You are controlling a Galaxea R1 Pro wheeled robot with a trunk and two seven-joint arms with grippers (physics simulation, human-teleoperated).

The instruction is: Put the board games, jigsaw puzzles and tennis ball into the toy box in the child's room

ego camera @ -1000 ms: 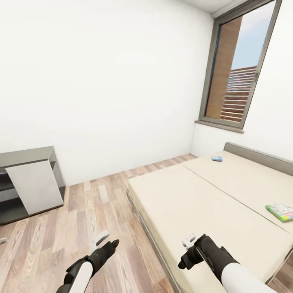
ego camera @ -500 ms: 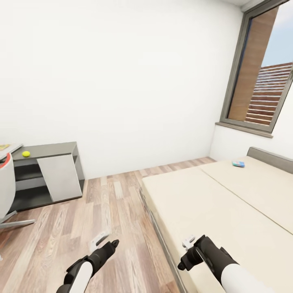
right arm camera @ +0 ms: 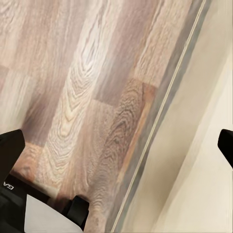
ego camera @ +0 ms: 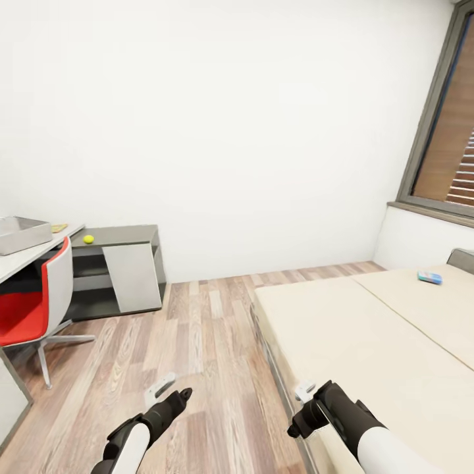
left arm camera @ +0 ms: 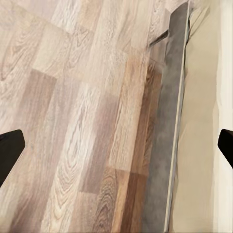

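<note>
The light-grey toy box point(ego camera: 24, 234) stands on the pale table point(ego camera: 26, 258) at the far left. A sliver of yellow board point(ego camera: 59, 228) lies beside it; I cannot tell what it is. The tennis ball point(ego camera: 88, 239) rests on the lower dark-grey part of the desk. On the bed point(ego camera: 368, 342) at the right lies a teal-blue board game point(ego camera: 429, 278). My left gripper point(ego camera: 161, 390) hangs open over the plank floor, and my right gripper point(ego camera: 305, 392) is open above the bed's near edge. Both wrist views show dark fingertips point(left arm camera: 9, 150) point(right arm camera: 10, 145) spread wide with nothing between them.
A red and white swivel chair point(ego camera: 39, 303) stands in front of the table. A dark-grey shelf unit with a white panel point(ego camera: 131, 276) sits against the white wall. Wood-plank floor point(ego camera: 197, 342) runs between desk and bed. A window frame point(ego camera: 434, 145) is at the right.
The whole view has swung left: the window slid toward the right edge, the green-edged game box on the bed left the view, and the chair, table and toy box came in. Both arms hold the same pose.
</note>
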